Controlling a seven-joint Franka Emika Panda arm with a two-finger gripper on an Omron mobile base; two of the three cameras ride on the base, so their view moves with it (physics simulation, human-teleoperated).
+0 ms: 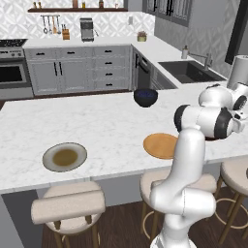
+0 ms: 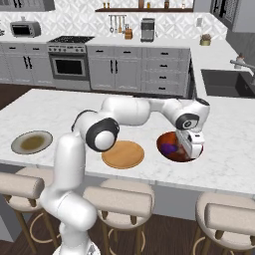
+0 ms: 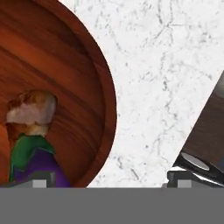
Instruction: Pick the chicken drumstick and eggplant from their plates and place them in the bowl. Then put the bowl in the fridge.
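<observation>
**Marble island: food is in the bowl, fridge run still to do**

Marble island (image 1: 97,126) carries everything in reach; no fridge in frame, so I judge the base must drive before the last step. Both plates look bare: the grey plate (image 1: 65,157) at the left end and the wooden plate (image 2: 123,154) in front of the arm. The red bowl (image 2: 169,142) sits just right of the wooden plate, near the front edge. In the hand view the eggplant (image 3: 37,164) lies inside it, touching the chicken drumstick (image 3: 31,110). So both pick-and-place steps read as done; left are gripping the bowl and getting it into the fridge.

The gripper (image 2: 191,145) hangs low at the bowl's right rim, jaws spread wide, grasping nothing.

Around: stools (image 1: 68,206) tucked under the front edge, which could foul the base. A dark bowl (image 1: 145,97) stands well apart at the far side, not in the way.
</observation>
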